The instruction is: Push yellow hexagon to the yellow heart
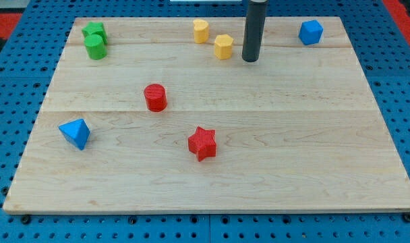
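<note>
Eight blocks on board: listed from the view's left to right.
Blue triangular block (pixel 75 133): near left edge, lower half of the wooden table top (pixel 293 148).
Green blocks: two, touching, at top-left corner; rear one (pixel 94 30), front cylinder-like one (pixel 94 47); exact shapes unclear.
Red cylinder (pixel 155 97): left of centre, upright.
Red star (pixel 202 142): below centre, well apart from cylinder.
Yellow heart (pixel 201 31): by top edge, left of middle.
Yellow hexagon (pixel 223 46): just beside heart, to its lower right, a small gap between them.
Rod: dark, upright, entering from top edge.
My tip (pixel 250 59): on the board, just right of the hexagon, narrow gap showing; bare rod end, nothing to open or close, holding nothing.
Blue block (pixel 311 32): near top-right corner, faceted.
</note>
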Controlling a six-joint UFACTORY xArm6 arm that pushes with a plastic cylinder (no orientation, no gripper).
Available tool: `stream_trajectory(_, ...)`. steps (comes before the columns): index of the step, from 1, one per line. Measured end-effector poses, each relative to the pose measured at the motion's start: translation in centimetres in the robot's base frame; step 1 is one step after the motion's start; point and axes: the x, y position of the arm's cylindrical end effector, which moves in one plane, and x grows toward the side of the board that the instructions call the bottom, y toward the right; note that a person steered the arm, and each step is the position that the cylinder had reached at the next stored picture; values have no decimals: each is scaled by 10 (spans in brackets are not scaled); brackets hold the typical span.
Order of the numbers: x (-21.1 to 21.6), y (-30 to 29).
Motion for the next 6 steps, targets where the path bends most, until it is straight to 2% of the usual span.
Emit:
stream_trajectory(1,-8,-3)
stream_trajectory(4,-19,-59)
stream_trajectory(6,-19,-59)
